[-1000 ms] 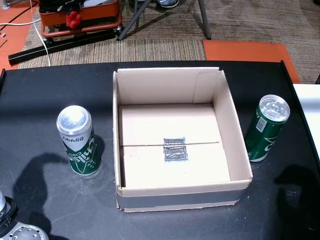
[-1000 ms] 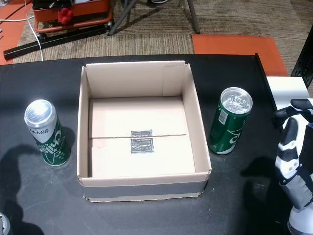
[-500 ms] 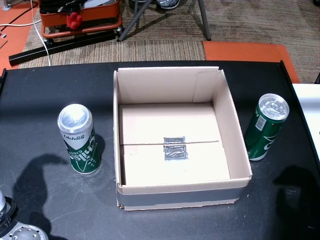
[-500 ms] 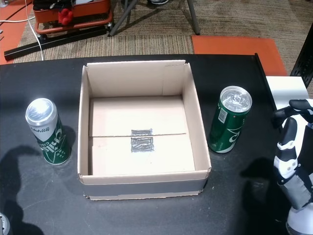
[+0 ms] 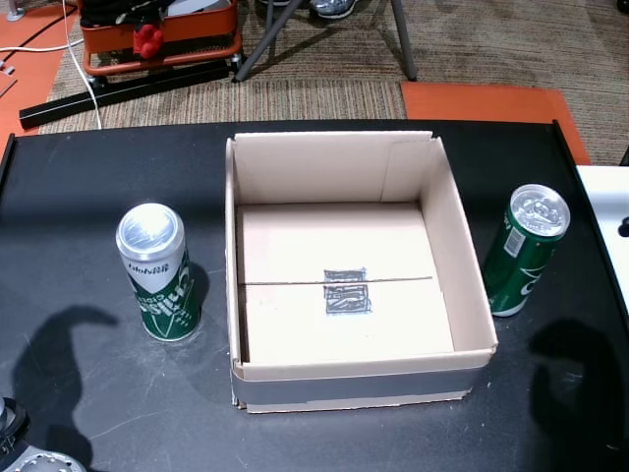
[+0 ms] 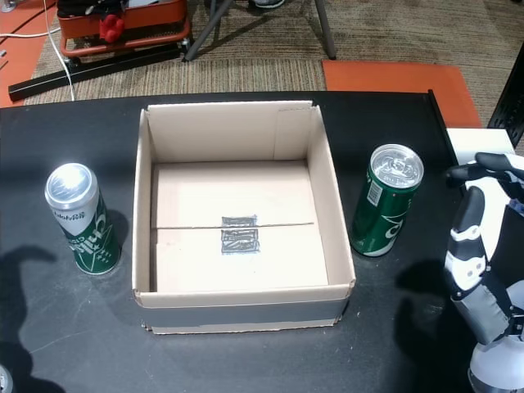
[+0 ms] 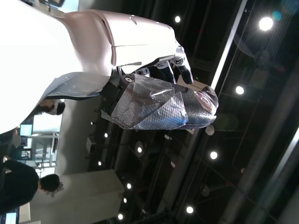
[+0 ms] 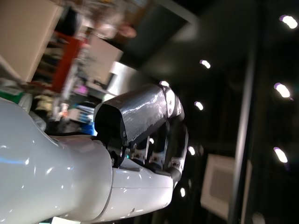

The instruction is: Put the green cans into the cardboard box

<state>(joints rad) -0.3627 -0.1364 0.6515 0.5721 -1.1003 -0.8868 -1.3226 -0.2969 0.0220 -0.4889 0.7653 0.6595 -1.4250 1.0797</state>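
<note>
Right hand [image 6: 479,270] now nearer right can [image 6: 386,201]

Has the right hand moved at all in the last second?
Yes. In a head view the right hand has shifted toward the nearby green can, closer than before, but remains clear of it.

Sharp, evenly lit head views; dim wrist views with ceiling-light glare, the right one blurred.

Right hand [image 6: 479,270] is up at the lower right corner in a head view, fingers [image 6: 463,246] only partly open, holding nothing. Left hand [image 7: 173,100] only really shows in its wrist view, fingers look loosely extended, nothing held.
</note>
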